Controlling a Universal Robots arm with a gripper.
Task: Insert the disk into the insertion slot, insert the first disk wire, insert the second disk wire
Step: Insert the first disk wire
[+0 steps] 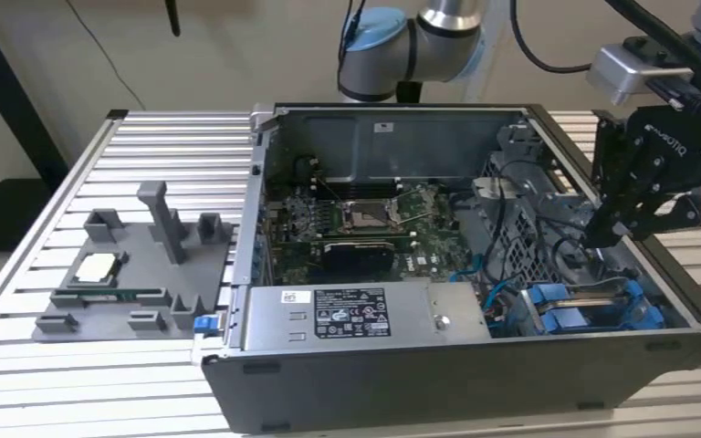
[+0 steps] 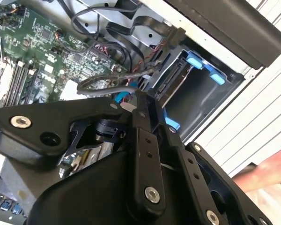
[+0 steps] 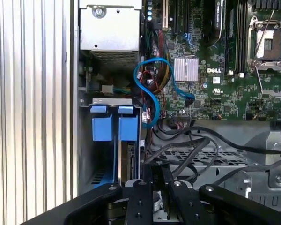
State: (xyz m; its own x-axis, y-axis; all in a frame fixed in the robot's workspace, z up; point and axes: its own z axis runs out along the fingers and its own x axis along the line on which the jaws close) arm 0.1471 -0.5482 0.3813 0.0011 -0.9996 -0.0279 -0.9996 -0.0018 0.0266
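Disk [image 3: 129, 161]: as I judge it, seated on edge in the slot [image 3: 99, 127] between the blue rails, in the case [image 1: 448, 383] corner at the exterior view's right.

Jaws: clenched, tips nearly together. I cannot tell whether a wire is pinched. They hang over the black wires [image 3: 192, 145], just beside the slot.

Step, my reading: a disk wire.

Handling: I hold the plug square to the disk's edge, come in straight, press gently, and stay clear of the blue cable [image 3: 152, 93].

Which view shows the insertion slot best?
The first wrist view: it looks straight into the insertion slot. The exterior view shows its blue rails at an angle; the second wrist view, one end beside the gripper.
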